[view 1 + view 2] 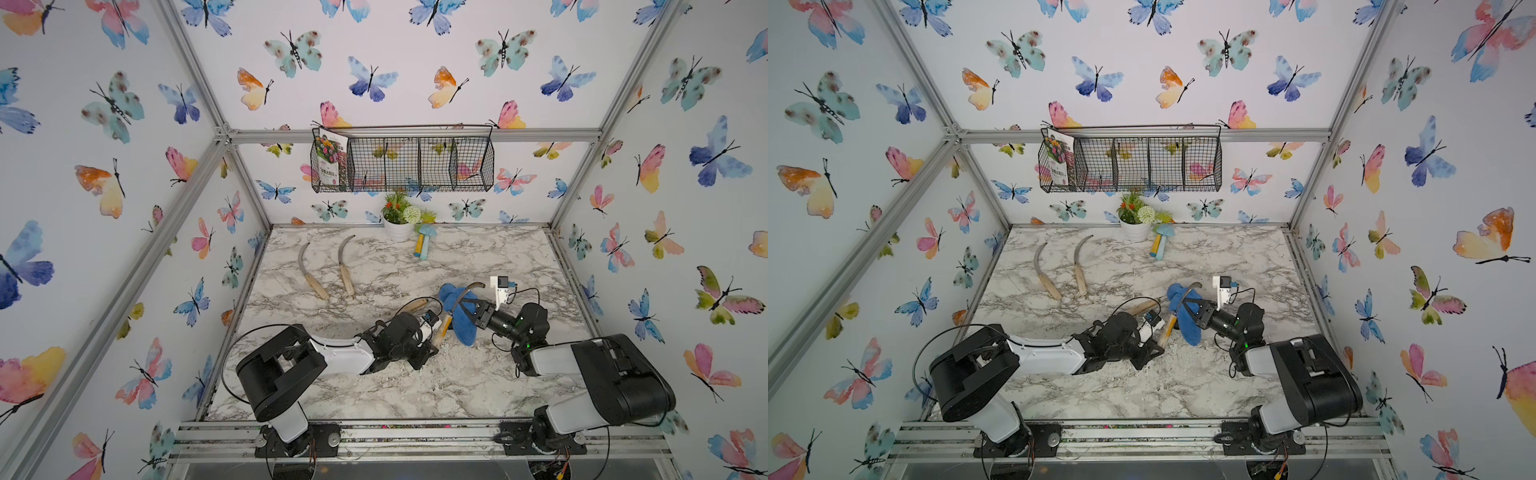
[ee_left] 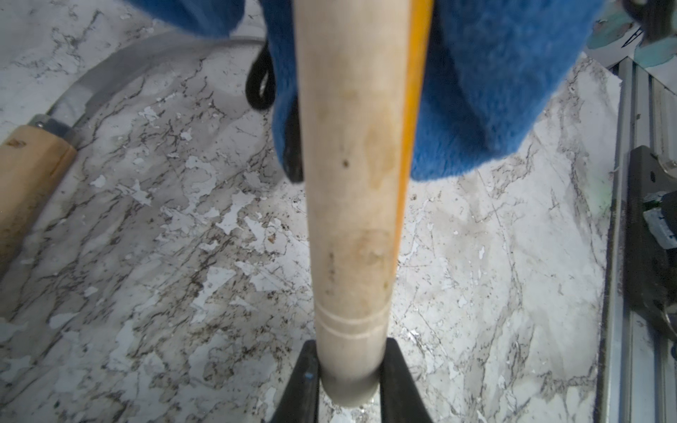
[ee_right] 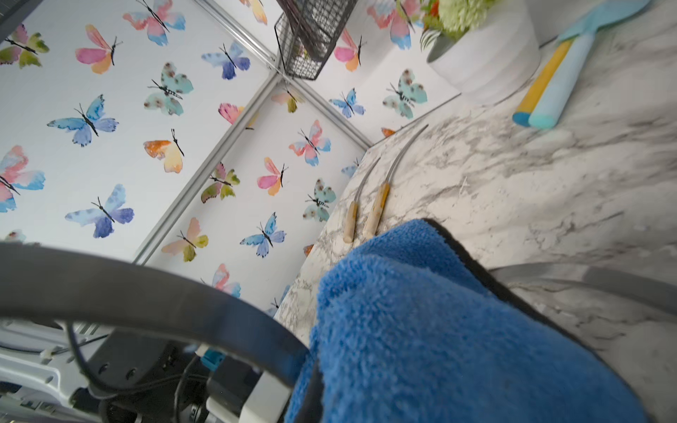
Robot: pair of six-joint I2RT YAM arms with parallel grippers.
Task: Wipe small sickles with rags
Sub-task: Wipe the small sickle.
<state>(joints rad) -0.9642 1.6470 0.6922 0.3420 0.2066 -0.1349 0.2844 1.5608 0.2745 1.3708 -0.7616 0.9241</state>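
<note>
Left wrist view: left gripper (image 2: 350, 381) clamps sickle handle (image 2: 351, 219), steadying blade (image 3: 146, 293) for right gripper (image 1: 468, 308) pinching rag (image 2: 494, 91) over it.

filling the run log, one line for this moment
left gripper: shut on sickle handle | right gripper: shut on rag, against blade | three sickles on table

Blue rag (image 1: 463, 330) with a seemingly black tag (image 2: 259, 103), grey-bladed pale-handled sickles (image 1: 316, 286), grey-veined white marble table (image 1: 415, 386), butterfly-patterned walls (image 1: 124, 174).
</note>
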